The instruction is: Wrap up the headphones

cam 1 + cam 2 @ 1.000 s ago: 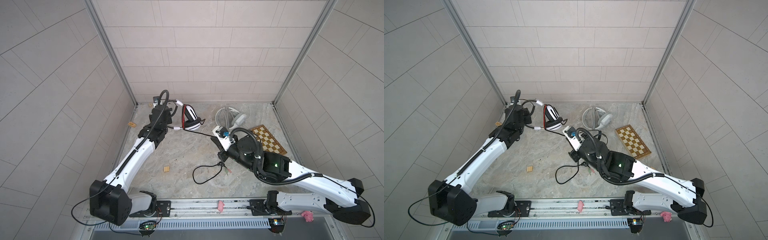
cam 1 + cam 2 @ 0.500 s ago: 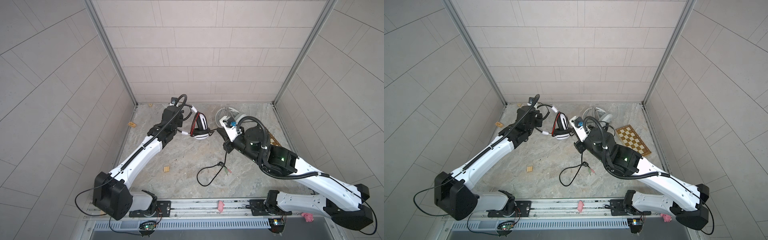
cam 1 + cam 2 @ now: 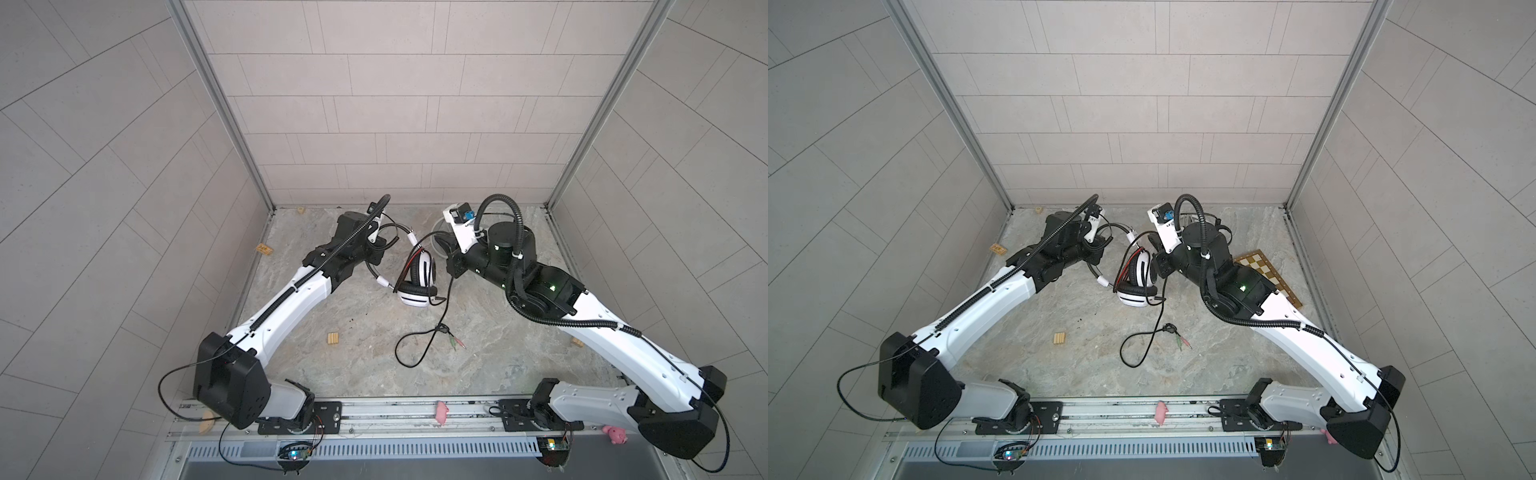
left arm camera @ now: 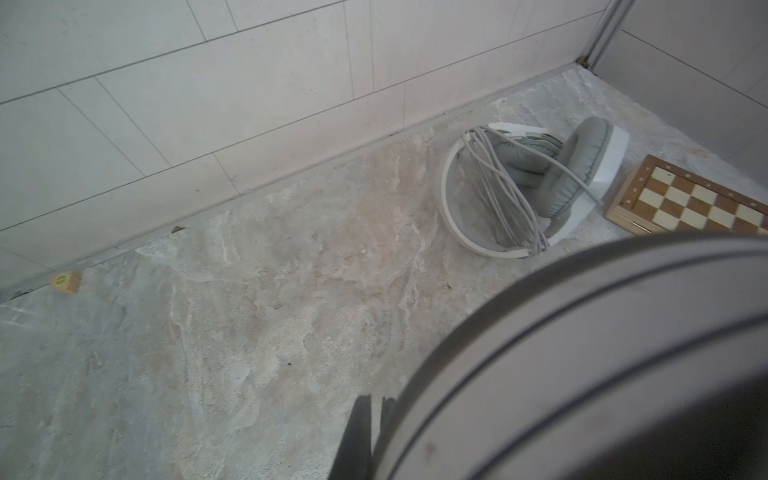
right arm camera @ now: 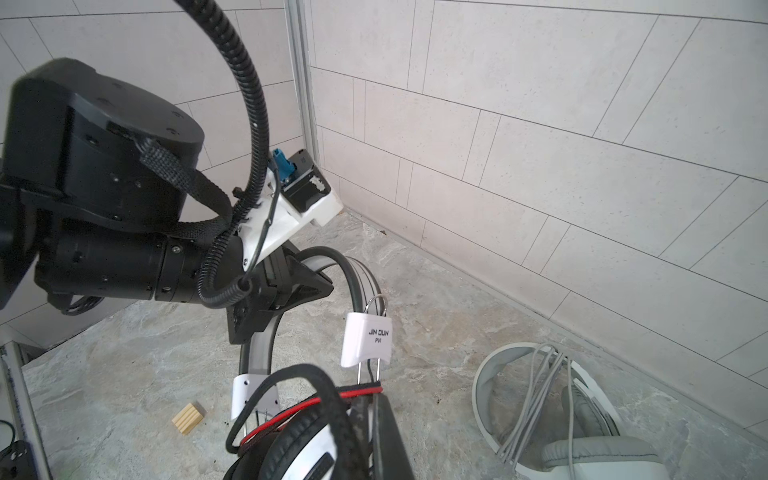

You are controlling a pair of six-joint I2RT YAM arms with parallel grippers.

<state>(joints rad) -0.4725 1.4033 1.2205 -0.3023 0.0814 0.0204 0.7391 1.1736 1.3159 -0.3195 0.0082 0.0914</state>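
Item: white over-ear headset with black-striped round cups (image 3: pixel 417 291), held above the table's back-middle. Left gripper (image 5: pixel 278 303): fingers clenched on its headband. Right gripper (image 3: pixel 452 268): fingers apparently pinching its black-red cable (image 3: pixel 443 311). The slack runs toward the front edge, nearer the right arm.
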